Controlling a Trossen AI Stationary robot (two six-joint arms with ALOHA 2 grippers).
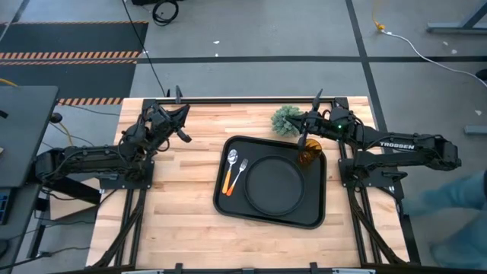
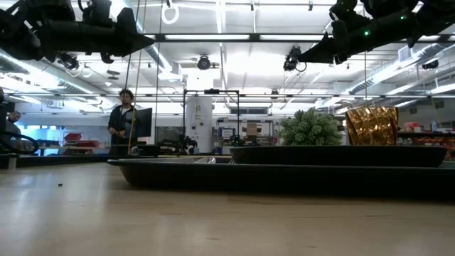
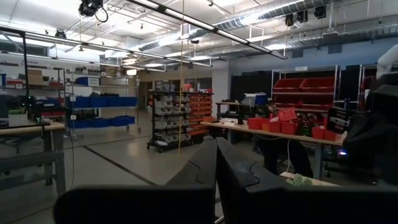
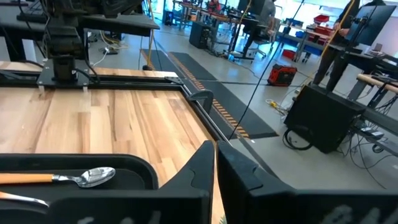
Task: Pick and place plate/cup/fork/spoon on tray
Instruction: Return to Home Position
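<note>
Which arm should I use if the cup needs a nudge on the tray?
Probably the right. Its end effector hangs just above the cup, which stands in the tray's corner beside the plate. The left end effector is parked at the table's far left edge, well away from the cup.

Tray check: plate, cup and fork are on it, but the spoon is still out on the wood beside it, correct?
Not quite. In the high view the spoon lies on the tray, next to the fork, left of the plate. The cup is on it too.
</note>
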